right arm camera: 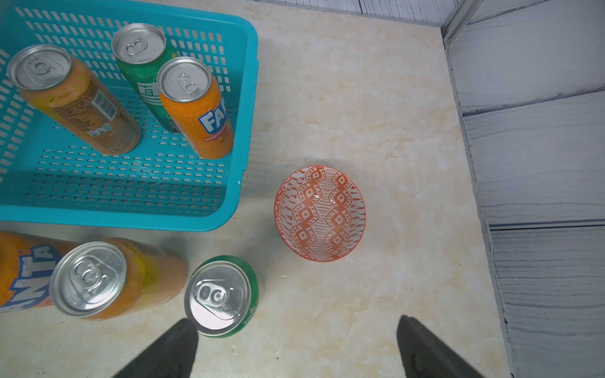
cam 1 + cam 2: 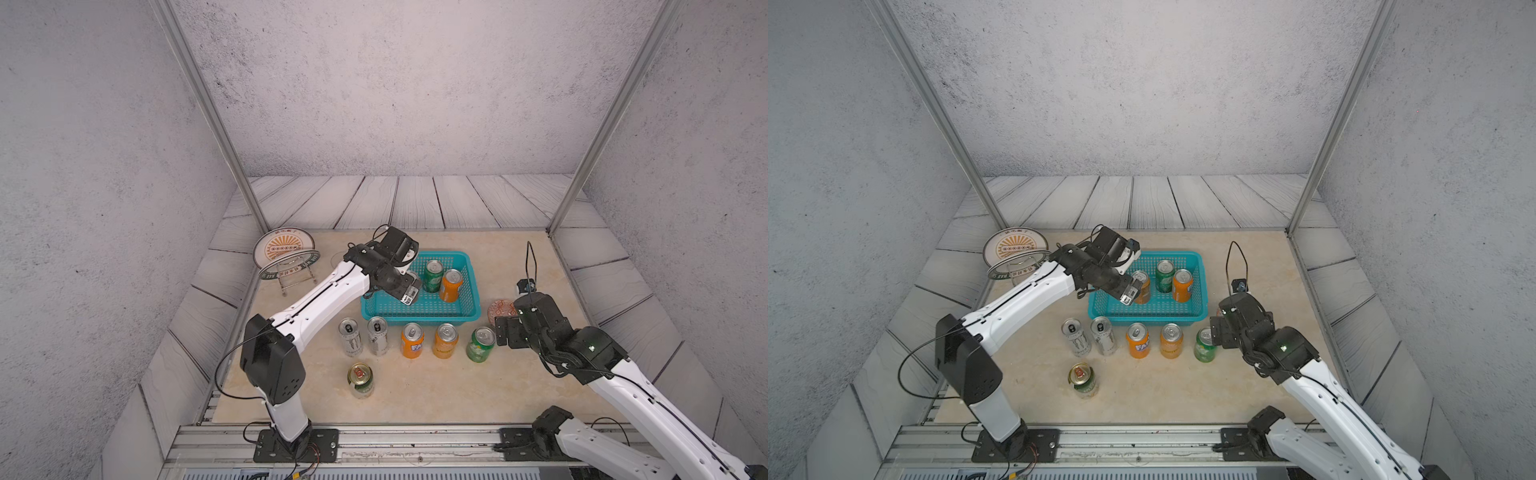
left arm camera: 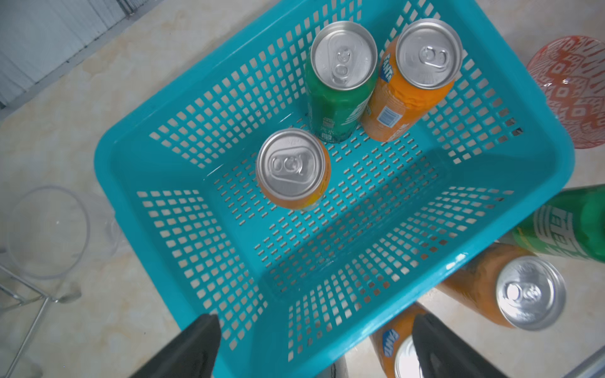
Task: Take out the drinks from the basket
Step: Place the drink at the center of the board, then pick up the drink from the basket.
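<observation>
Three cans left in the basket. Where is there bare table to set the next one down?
Widest bare patch: the beige tabletop between the row of five metal cans and the aluminium front rail, right of the gold-topped white-green can. Also free behind the turquoise mesh basket. Crowded: the strip along the basket's near wall, and beside the orange patterned dish.
</observation>
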Action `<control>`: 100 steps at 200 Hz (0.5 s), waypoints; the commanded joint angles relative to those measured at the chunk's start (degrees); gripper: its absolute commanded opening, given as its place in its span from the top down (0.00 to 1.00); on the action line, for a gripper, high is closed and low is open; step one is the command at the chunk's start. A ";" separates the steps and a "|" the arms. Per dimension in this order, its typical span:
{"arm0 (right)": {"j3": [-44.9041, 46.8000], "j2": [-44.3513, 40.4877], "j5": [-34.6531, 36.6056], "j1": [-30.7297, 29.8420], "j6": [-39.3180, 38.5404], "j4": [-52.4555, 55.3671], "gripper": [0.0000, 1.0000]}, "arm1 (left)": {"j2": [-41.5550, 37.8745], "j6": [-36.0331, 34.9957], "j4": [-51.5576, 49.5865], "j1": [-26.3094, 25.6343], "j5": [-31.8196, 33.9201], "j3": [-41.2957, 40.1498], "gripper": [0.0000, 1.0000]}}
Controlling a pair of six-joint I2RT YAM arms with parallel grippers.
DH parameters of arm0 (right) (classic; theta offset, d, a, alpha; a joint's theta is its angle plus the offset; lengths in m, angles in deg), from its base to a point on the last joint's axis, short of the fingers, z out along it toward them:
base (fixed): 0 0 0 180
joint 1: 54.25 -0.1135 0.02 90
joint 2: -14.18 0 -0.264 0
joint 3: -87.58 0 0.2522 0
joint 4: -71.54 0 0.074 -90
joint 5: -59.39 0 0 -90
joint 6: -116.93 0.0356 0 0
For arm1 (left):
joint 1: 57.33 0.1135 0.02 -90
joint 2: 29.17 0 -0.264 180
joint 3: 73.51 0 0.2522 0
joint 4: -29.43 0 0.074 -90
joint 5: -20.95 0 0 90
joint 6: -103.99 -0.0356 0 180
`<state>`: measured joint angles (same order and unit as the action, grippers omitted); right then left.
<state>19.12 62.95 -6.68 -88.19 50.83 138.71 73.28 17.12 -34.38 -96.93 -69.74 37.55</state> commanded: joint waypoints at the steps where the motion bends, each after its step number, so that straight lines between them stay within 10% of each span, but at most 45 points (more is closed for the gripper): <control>1: 0.03 -1.15 -0.37 0.16 0.76 0.83 0.01 | 4.93 -2.77 -0.38 0.46 0.14 4.93 0.01; 100: 0.38 -0.86 -0.67 0.18 0.54 0.45 0.00 | 26.70 -3.18 -6.56 3.81 0.36 22.62 0.02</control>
<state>19.14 62.93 -7.10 -88.19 50.85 138.65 97.91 14.80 -37.70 -93.56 -69.32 57.63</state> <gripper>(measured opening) 0.995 0.986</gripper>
